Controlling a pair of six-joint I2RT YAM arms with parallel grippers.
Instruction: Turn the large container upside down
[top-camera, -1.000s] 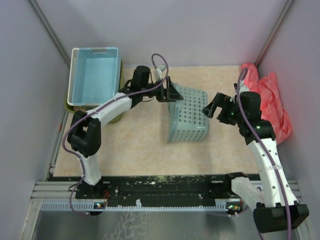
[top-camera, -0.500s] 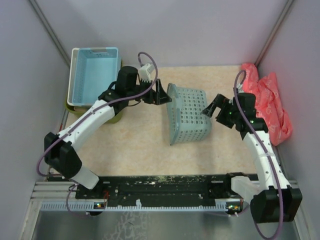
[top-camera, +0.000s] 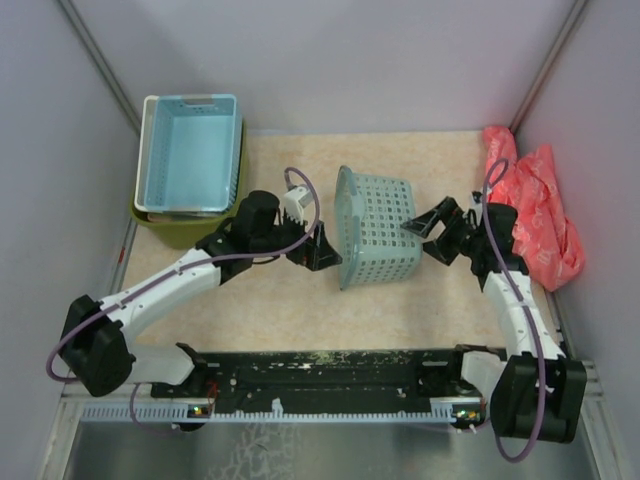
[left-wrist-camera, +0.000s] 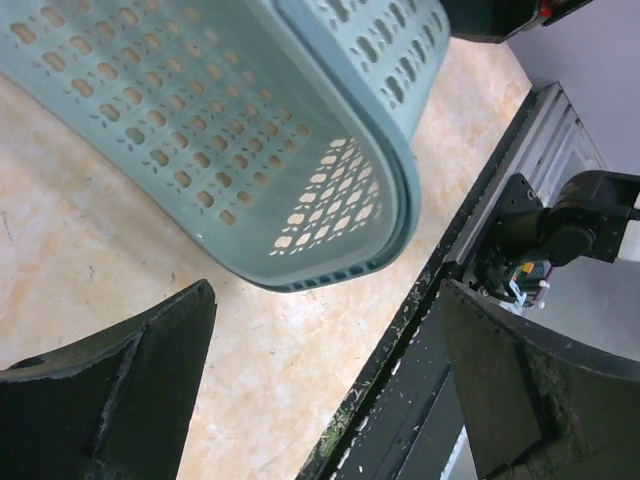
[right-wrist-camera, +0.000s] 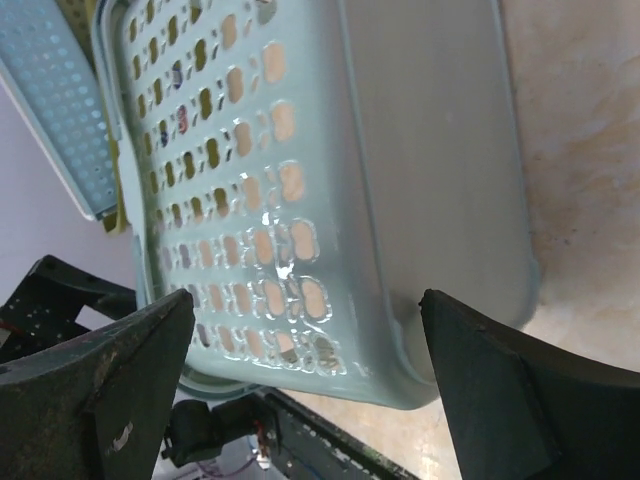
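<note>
Top external view: a deep olive-green slotted plastic tub (top-camera: 175, 226) sits at the upper left, under a light-blue rectangular tray (top-camera: 190, 150). At centre, a pale teal perforated basket (top-camera: 378, 238) lies on its side between the left gripper (top-camera: 324, 250) and right gripper (top-camera: 428, 234).

Left wrist view: the fingers (left-wrist-camera: 110, 390) are spread wide and hold nothing.

Right wrist view: the fingers (right-wrist-camera: 90, 380) are spread, right at the basket.
</note>
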